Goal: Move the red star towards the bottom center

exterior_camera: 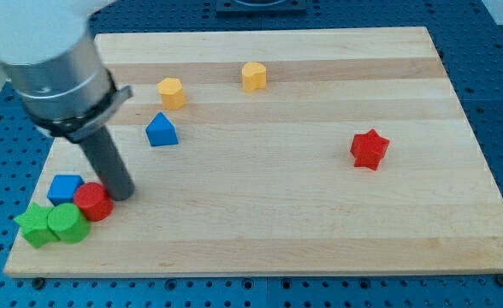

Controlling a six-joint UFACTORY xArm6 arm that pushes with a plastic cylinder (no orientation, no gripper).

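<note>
camera view shows you the pale wooden board (277,231); my tip (123,193), a bare rod with no fingers to open or close, touches the red cylinder block (92,202) at lower left. the red star block (369,149) sits well apart, right of centre.

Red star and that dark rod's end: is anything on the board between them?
No. In the camera view only bare wood lies between my tip and the red star; the blue house-shaped block sits above that line.
</note>
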